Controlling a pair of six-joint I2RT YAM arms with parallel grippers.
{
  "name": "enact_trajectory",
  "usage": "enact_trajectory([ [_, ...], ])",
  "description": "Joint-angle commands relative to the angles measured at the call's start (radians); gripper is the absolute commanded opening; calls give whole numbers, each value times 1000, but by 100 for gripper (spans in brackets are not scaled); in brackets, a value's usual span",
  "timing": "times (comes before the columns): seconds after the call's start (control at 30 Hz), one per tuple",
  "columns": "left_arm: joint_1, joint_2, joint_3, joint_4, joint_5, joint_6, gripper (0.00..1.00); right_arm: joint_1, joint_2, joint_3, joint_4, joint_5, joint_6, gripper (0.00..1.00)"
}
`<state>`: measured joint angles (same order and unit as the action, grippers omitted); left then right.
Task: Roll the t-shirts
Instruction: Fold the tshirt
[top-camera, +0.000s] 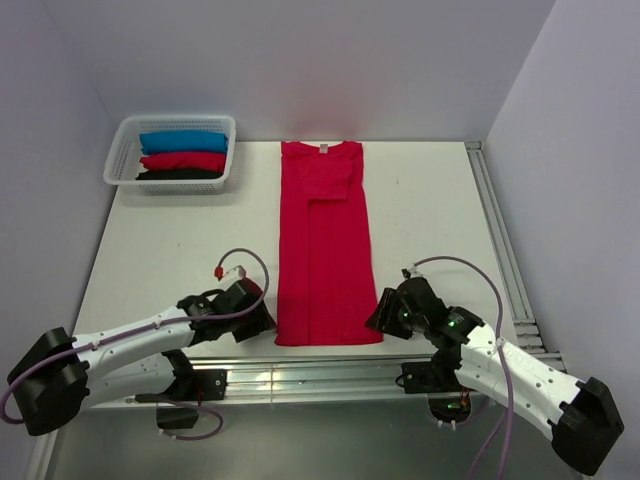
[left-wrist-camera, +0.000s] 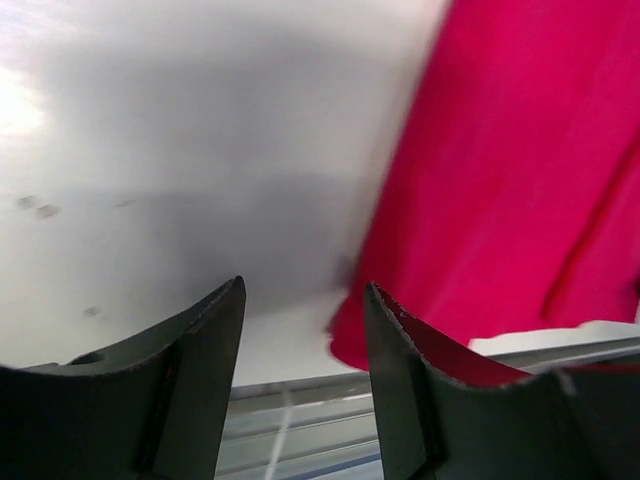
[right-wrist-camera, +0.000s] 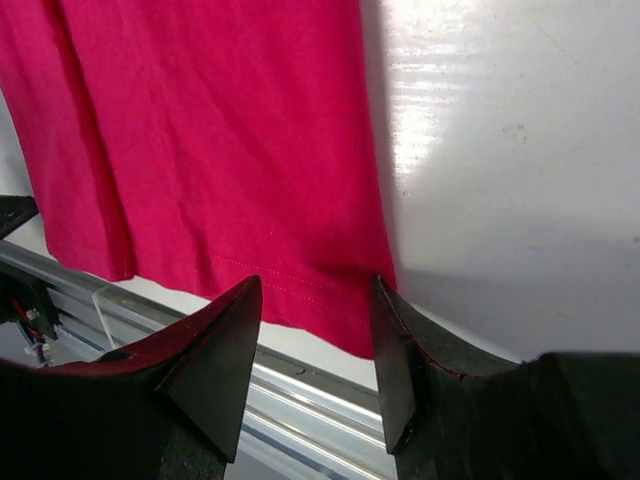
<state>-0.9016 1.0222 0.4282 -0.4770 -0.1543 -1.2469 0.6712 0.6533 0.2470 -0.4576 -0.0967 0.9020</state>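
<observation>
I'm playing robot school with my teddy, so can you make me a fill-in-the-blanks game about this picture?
1. The long t-shirt lying flat on the table is coloured ____.
2. The white basket holds ____ rolled bundles.
3. The bundle farthest from the arms is coloured ____.
4. The left gripper and the right gripper sit at the t-shirt's near corners, and both are ____, not shut.

Missing words: red; three; blue; open.

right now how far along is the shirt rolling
Done: blue roll, red roll and black roll in the basket; crimson shirt folded into a long strip. In hand: left gripper and right gripper, both open, at its near hem corners. Left: rolling it up.
</observation>
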Motion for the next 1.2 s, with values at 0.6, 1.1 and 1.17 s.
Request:
enact_trajectory([
  [0.6, -146, 35, -42, 32, -33, -129, 51, 36, -81, -14, -167, 71, 54, 53],
  [1.1, -214, -5, -36, -11, -47, -197, 38, 36, -46, -37, -119, 25, 48, 36],
  [1.17, -221, -22, -32, -20, -50, -204, 42, 36, -46, -34, -118, 18, 44, 35],
])
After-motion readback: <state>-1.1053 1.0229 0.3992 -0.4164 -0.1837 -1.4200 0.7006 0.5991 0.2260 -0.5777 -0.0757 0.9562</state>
